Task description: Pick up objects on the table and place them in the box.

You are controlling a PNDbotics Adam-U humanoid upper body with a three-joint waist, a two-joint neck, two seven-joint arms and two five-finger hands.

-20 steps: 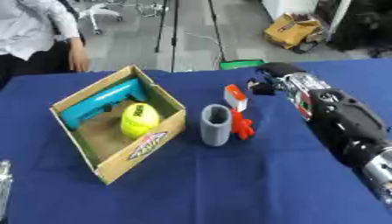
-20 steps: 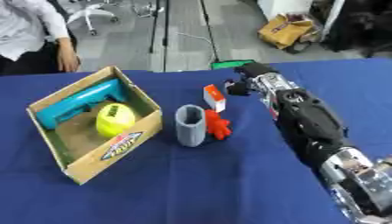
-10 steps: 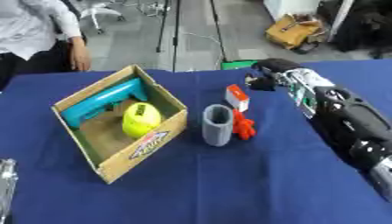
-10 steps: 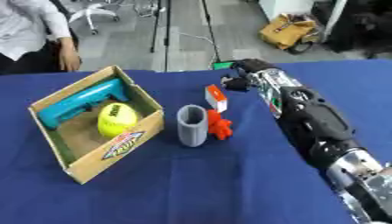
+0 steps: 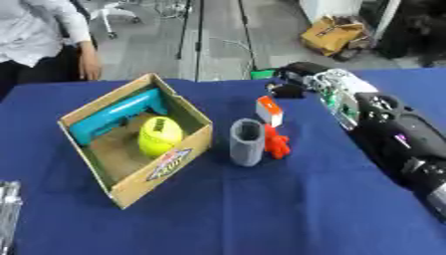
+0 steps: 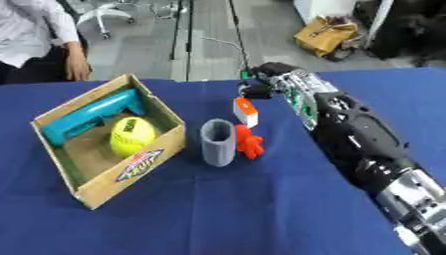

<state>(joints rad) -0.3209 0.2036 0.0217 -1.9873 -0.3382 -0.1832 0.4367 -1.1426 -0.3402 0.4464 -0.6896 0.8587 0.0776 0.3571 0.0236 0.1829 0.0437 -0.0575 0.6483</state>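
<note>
An open cardboard box (image 5: 193,142) lies on the blue table, left of centre. It holds a teal tool (image 5: 113,117) and a yellow-green ball (image 5: 160,135). Right of the box stands a grey cylinder (image 5: 247,143) with a small red object (image 5: 277,143) against its right side. Just behind them an orange and white block (image 5: 269,110) stands upright. My right arm reaches in from the lower right, and my right hand (image 5: 294,82) hovers just behind and above the block. It is not touching the block. A silver sliver of my left hand (image 5: 7,211) shows at the lower left edge, pointing up.
A green item (image 5: 261,73) sits at the table's far edge behind my right hand. My black right forearm (image 5: 392,134) lies across the right side of the table. Bare blue cloth (image 5: 261,209) fills the front.
My right hand has shifted a little left and farther back, now just behind and above the orange and white block. The objects on the table have stayed put.
</note>
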